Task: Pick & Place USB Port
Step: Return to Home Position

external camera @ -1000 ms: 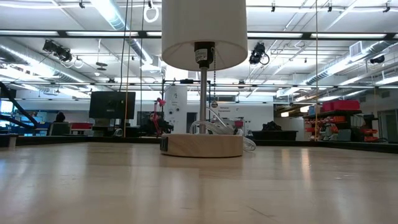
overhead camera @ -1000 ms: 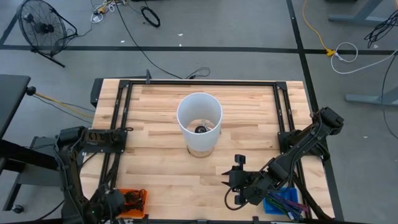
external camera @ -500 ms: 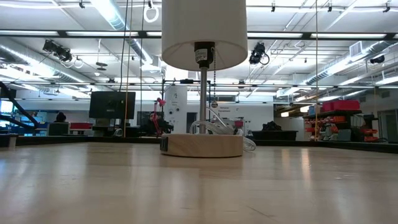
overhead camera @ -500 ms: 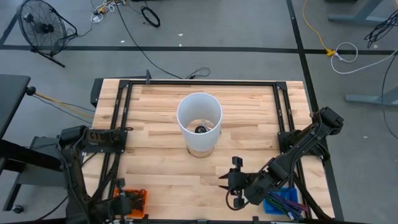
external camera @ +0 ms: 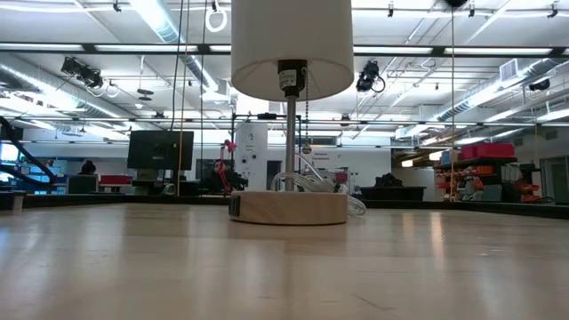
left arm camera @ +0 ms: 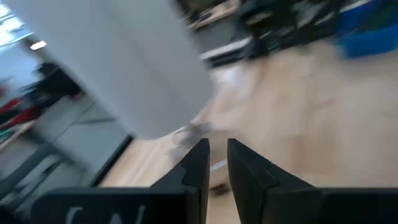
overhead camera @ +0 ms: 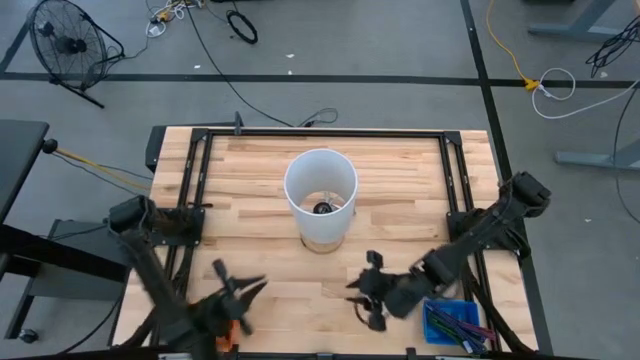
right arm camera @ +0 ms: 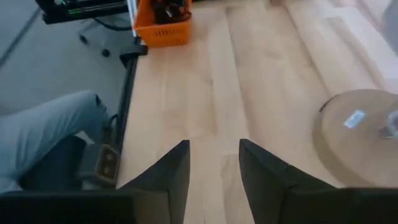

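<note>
A lamp with a white shade (overhead camera: 320, 187) stands on a round wooden base (external camera: 289, 206) in the middle of the table. A dark port (external camera: 235, 206) shows on the base's side. My left gripper (overhead camera: 240, 290) hangs blurred above the near left of the table, its fingers close together (left arm camera: 217, 162), with the shade ahead of it. My right gripper (overhead camera: 365, 292) hovers open over bare wood (right arm camera: 214, 155), near and to the right of the base (right arm camera: 357, 134). Neither gripper shows in the low view. My left gripper's two fingers leave only a narrow gap. A small pale label (left arm camera: 217, 167) shows through that gap, on the lamp's base. The fingers hold nothing.
An orange bin (right arm camera: 163, 22) with dark parts stands at the near left corner, partly under my left arm (overhead camera: 232, 326). A blue bin (overhead camera: 452, 322) of cables sits at the near right corner. A black frame (overhead camera: 320, 133) runs round the table. Bare wood lies in front of the lamp.
My left gripper has swung away from the orange bin, going right and a little toward the far edge, fast enough to blur. Its wrist has rolled on the way. The lamp has not moved.
</note>
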Controlling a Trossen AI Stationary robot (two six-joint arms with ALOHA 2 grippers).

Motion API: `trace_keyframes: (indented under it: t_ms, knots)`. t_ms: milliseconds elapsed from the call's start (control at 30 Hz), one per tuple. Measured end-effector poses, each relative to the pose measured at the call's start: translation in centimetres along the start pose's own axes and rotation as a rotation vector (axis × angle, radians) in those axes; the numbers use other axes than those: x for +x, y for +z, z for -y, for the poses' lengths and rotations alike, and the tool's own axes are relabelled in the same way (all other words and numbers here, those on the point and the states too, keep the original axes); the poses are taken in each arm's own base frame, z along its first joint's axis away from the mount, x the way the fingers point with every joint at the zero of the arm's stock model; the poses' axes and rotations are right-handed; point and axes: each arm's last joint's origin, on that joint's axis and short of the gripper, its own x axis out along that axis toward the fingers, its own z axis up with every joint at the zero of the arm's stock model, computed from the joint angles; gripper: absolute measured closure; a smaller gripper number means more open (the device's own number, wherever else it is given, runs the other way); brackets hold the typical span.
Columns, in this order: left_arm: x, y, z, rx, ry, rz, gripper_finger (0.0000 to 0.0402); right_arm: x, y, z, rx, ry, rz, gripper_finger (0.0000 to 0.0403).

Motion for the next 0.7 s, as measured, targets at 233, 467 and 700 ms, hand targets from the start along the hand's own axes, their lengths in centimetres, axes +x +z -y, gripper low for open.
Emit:
trace_keyframes:
  t_ms: [233, 467, 700]
  knots:
    - [5.3, -5.1, -1.4, -0.015, 0.162, -0.105, 0.0342, 3.7, -4.0, 5.4, 0.077, 0.337, 0.102, 0.0266]
    - [5.9, -7.1, -6.3, -0.190, 0.218, 0.008, 0.0342, 0.4, -4.5, 12.8, 0.118, 0.426, 0.355, 0.0266]
    - [6.8, -9.5, -10.3, -0.326, 0.278, 0.038, 0.0342, -4.0, -5.9, 16.9, 0.012, 0.339, 0.577, 0.0266]
